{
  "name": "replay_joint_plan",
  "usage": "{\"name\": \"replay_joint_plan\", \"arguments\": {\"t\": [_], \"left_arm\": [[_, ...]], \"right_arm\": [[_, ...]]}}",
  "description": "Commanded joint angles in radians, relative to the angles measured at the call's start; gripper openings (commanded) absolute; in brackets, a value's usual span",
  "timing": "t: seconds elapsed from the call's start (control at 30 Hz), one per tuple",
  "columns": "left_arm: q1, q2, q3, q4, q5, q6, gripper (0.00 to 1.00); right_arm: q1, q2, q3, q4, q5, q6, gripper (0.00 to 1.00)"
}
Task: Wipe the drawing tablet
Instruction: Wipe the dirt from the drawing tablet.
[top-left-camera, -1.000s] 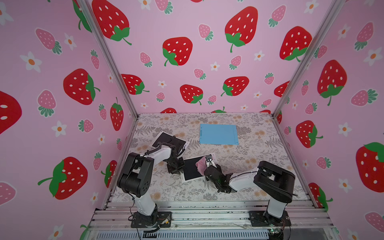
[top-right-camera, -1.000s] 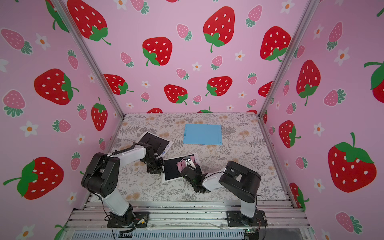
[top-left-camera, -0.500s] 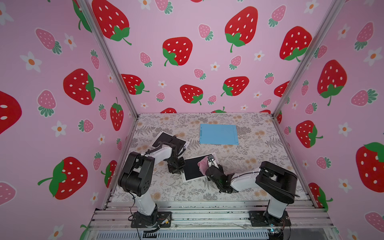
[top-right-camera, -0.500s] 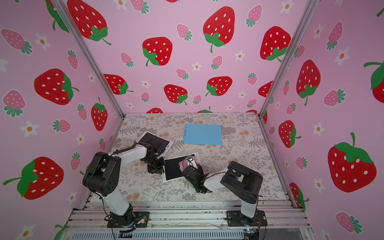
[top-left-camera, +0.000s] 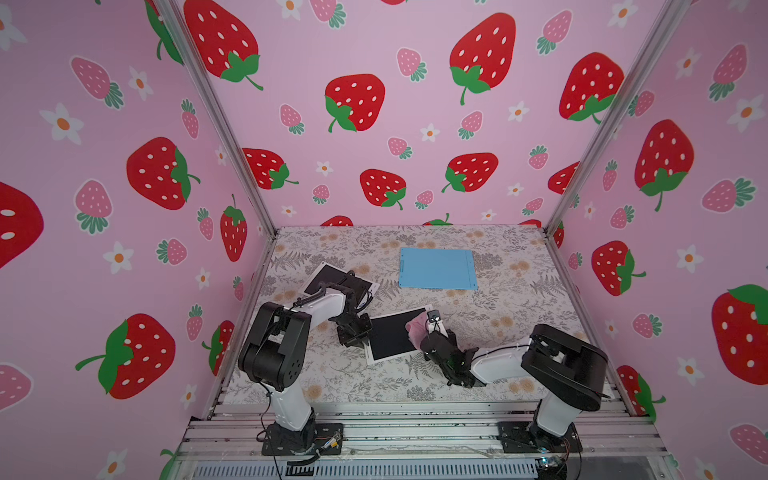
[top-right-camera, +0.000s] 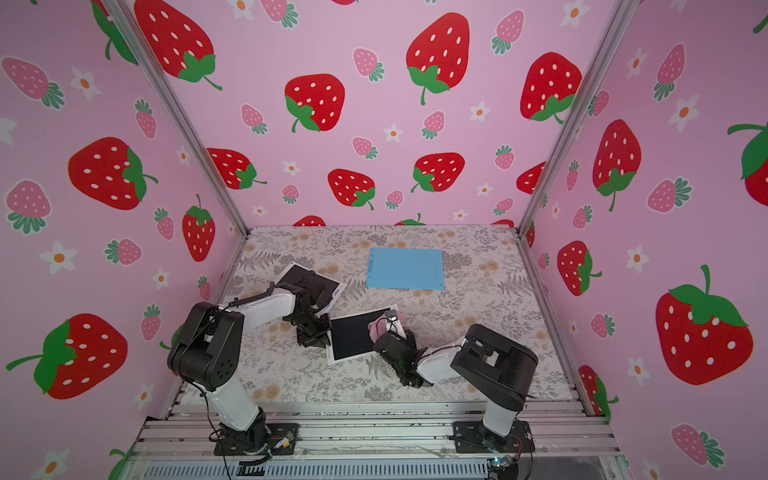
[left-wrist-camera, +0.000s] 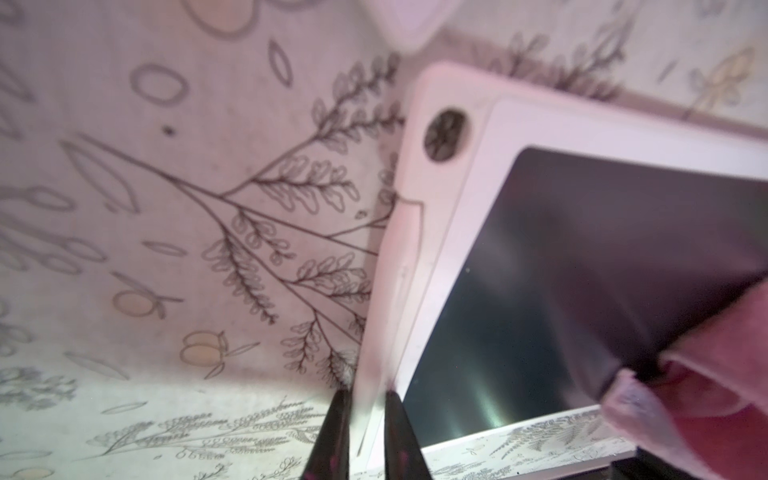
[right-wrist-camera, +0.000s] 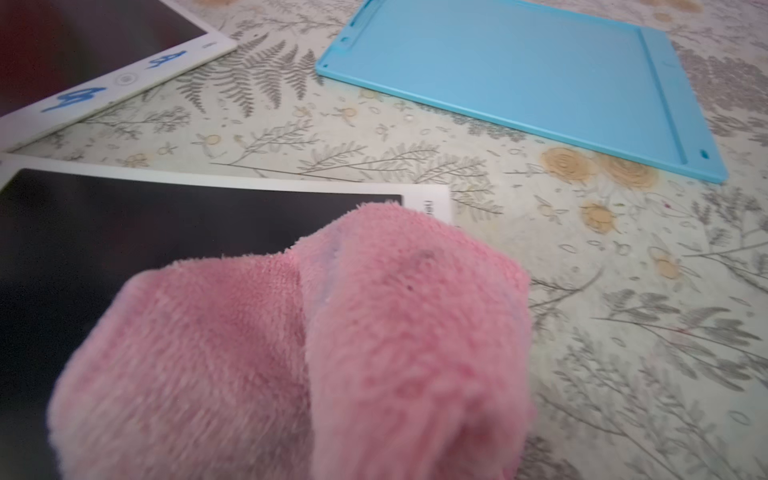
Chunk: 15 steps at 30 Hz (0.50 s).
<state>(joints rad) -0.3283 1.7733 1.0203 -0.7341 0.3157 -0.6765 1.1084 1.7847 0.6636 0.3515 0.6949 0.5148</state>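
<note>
Almost nothing is changing versus a second ago: right gripper (top-left-camera: 430, 328) and pink cloth (top-left-camera: 417, 325) are creeping slightly toward 12 o'clock along the tablet's right edge, left arm is staying put

Drawing tablet (top-left-camera: 392, 334), white frame with dark screen, is lying flat on the floral table (top-left-camera: 498, 299) near front centre, rotated a bit. Left gripper (left-wrist-camera: 365, 419) is sitting at the tablet's 9 o'clock edge; in the left wrist view its two dark fingers (left-wrist-camera: 334, 432) are standing close together, pinching the white side strip of the frame between them.

Right gripper is resting at the tablet's 3 o'clock end, fingers buried in the bunched pink cloth, closed together on it. Cloth is pressing on the dark screen, overlapping its right portion and part of the white border, clear in the right wrist view (right-wrist-camera: 316, 332).

Second white-framed tablet (top-right-camera: 305, 280) is lying at 10 o'clock from the task tablet, partly under the left arm, blue marks on its border. Blue board (top-left-camera: 436, 269) is lying flat at 1 o'clock, well apart from both
</note>
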Motion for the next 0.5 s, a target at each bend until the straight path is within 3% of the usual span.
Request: {"name": "replay_joint_plan", "arguments": {"t": [0.0, 0.23, 0.47], "left_arm": [[-0.012, 0.122, -0.067, 0.031, -0.161, 0.003, 0.14], [-0.011, 0.145, -0.056, 0.019, -0.172, 0.015, 0.14], [-0.012, 0.159, -0.04, 0.001, -0.205, 0.023, 0.14]], "right_arm": [[0.089, 0.115, 0.085, -0.118, -0.12, -0.062, 0.0], [0.067, 0.162, 0.152, -0.123, -0.163, -0.089, 0.0], [0.029, 0.154, 0.157, -0.177, -0.148, -0.027, 0.0]]}}
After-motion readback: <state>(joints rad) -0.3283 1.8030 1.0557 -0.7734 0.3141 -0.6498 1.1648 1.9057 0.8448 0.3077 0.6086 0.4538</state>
